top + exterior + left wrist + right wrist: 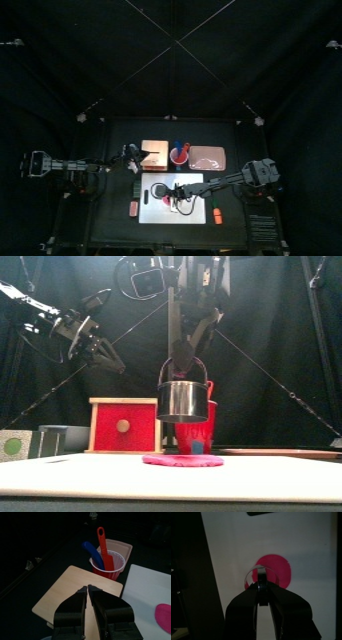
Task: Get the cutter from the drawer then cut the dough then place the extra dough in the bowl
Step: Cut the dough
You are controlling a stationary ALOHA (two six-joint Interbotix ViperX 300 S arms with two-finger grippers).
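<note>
Pinching the handle between its jaws, your right gripper (260, 584) hangs the cutter (183, 399) over the dough (185, 460), clear of it. The dough is a flat, whole pink disc lying on the white board (80, 481). Behind it stand the red cup (110, 564) with its two knives and the box (124, 426). Your left gripper (89, 589) hovers over the box top, jaws pressed together and empty. The pink tray (209, 155) lies beside the cup.
</note>
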